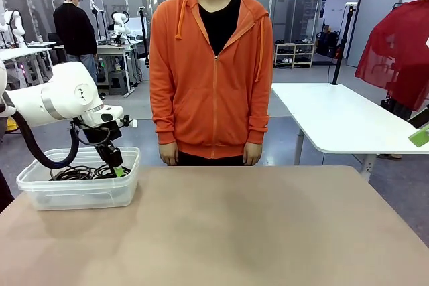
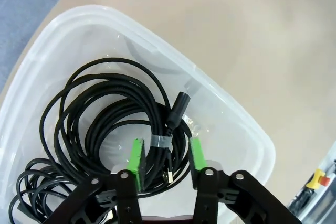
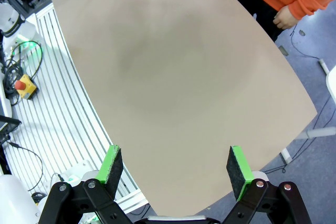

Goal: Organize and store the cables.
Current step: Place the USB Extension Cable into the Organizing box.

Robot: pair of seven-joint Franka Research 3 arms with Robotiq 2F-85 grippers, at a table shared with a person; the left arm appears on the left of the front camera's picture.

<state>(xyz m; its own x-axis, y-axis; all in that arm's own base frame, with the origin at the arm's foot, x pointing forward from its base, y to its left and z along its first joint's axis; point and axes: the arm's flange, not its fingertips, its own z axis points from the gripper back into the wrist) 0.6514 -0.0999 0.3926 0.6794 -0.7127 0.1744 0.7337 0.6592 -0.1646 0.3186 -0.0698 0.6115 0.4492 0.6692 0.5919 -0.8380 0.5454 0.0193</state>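
Two arms share the brown tabletop point(image 1: 268, 232), which carries a clear plastic bin point(image 1: 40, 195) at its left edge, on the far side toward a person in an orange hoodie point(image 1: 211, 72) who stands with hands hanging, touching nothing. All the cables point(image 2: 105, 124) lie inside that bin, as overlapping black coils: a large loose one across the middle and a smaller bundle point(image 2: 37, 192) toward the bottom left in the left wrist view.

Inside the bin, the left gripper point(image 2: 165, 156) hangs low, jaws parted, its green pads straddling the taped section of the large coil without pinching it. A black plug point(image 2: 178, 106) and a small metal connector point(image 2: 169, 174) sit right between the pads. The right gripper point(image 3: 173, 166) is spread wide over the bare tabletop near its edge, holding nothing.

Judging from this, the storing looks nearly finished, and the main risk is in getting out. If the left gripper rises crookedly, a pad could hook a loop or the tape point(image 2: 161, 141) and drag the coil up over the bin wall. The strands are light and springy, so a snagged one may pull its neighbours along and undo the winding. Pressing lower could nudge the bin toward the table edge.
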